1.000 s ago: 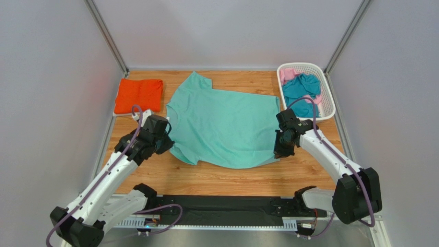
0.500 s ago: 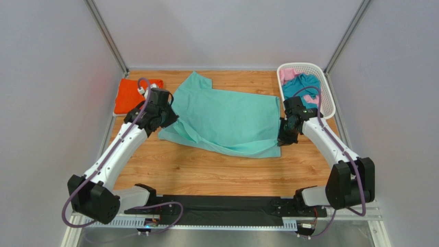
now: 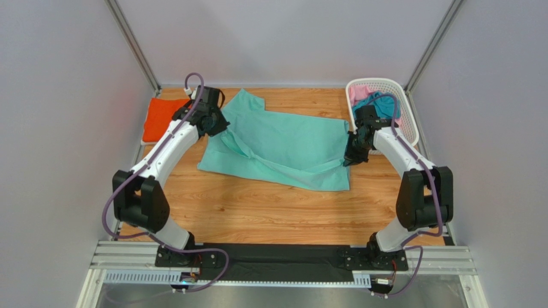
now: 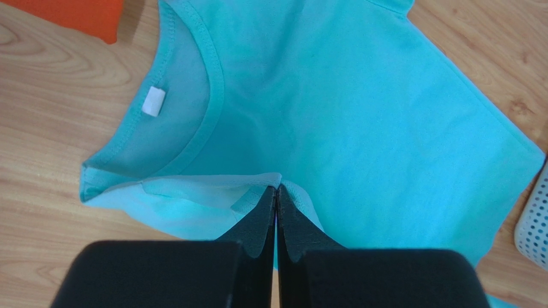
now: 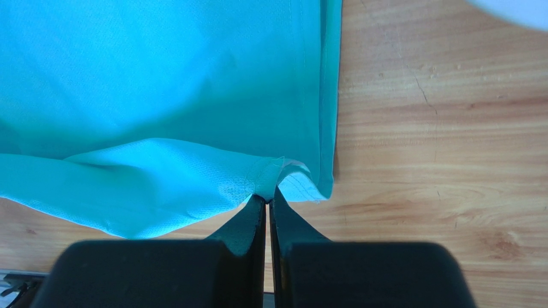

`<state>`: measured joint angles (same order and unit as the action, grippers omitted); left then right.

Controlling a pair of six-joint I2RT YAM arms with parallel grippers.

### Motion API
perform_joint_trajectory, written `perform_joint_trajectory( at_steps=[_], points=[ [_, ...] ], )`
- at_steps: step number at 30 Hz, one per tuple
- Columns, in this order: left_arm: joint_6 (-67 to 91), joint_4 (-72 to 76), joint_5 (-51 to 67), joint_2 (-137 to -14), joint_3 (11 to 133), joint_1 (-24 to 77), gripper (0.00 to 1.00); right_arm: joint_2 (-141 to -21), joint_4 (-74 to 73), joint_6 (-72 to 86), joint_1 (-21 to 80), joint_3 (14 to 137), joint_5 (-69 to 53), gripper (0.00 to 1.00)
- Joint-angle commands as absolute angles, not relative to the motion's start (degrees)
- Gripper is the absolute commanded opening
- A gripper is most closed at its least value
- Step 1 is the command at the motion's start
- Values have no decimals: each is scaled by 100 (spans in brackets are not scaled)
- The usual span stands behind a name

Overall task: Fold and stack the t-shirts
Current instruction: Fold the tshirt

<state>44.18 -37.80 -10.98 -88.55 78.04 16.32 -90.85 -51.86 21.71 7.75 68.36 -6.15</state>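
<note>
The mint-green t-shirt (image 3: pixel 283 144) lies on the wooden table with its near half lifted and carried over its far half. My left gripper (image 3: pixel 222 131) is shut on the shirt's edge by the neckline; in the left wrist view (image 4: pixel 276 187) the cloth (image 4: pixel 360 115) bunches at the closed tips. My right gripper (image 3: pixel 347 160) is shut on the shirt's right corner, as the right wrist view (image 5: pixel 268 196) shows, with the cloth (image 5: pixel 167 83) draped ahead. A folded orange t-shirt (image 3: pixel 156 118) lies at the far left. Teal (image 3: pixel 379 106) and pink (image 3: pixel 359 94) t-shirts sit in the basket.
The white slotted basket (image 3: pixel 406 119) stands at the far right, close behind my right arm; its corner shows in the left wrist view (image 4: pixel 534 218). Grey walls close in the table on three sides. A black rail (image 3: pixel 283 256) runs along the near edge.
Both grippers have moved away from the near edge toward the back, carrying the mint shirt's near edge up and over its far half. The left arm now reaches beside the orange shirt.
</note>
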Motion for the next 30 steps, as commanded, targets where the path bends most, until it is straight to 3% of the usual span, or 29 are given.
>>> perform_joint_trajectory(
  at_steps=[1,8,9,10,11,12,13,17,22,30],
  points=[
    [4157,-3595,-1099,-9349,8304,1512,0,-9438,-4887,2030,703,7277,-563,0],
    [3990,-3726,-1213,-10853,9490,1363,0,-10379,-4912,2039,668,8199,-9,6],
    [3895,-3770,-1143,-11028,9666,1310,9,-10415,-4922,2074,685,8296,365,14],
    [3850,-3840,-1082,-11326,10060,1283,38,-10432,-4965,2074,686,8453,413,27],
    [3789,-4032,-994,-11433,10255,1275,59,-10380,-5035,2031,686,8516,430,46],
    [3736,-4147,-915,-11504,10570,1266,74,-10319,-5054,2022,712,8534,457,85],
    [3727,-4209,-888,-11496,10608,1266,97,-10240,-5045,1969,729,8525,422,100],
    [3797,-4193,-756,-10996,10170,1266,100,-9617,-4878,1872,1027,8131,212,100],
    [3937,-3921,-703,-10066,8732,1266,100,-8843,-4369,2056,1476,7270,-404,100],
    [4078,-3234,-88,-9922,7489,1266,100,-9298,-3885,2180,1925,6750,-361,100]
  ],
)
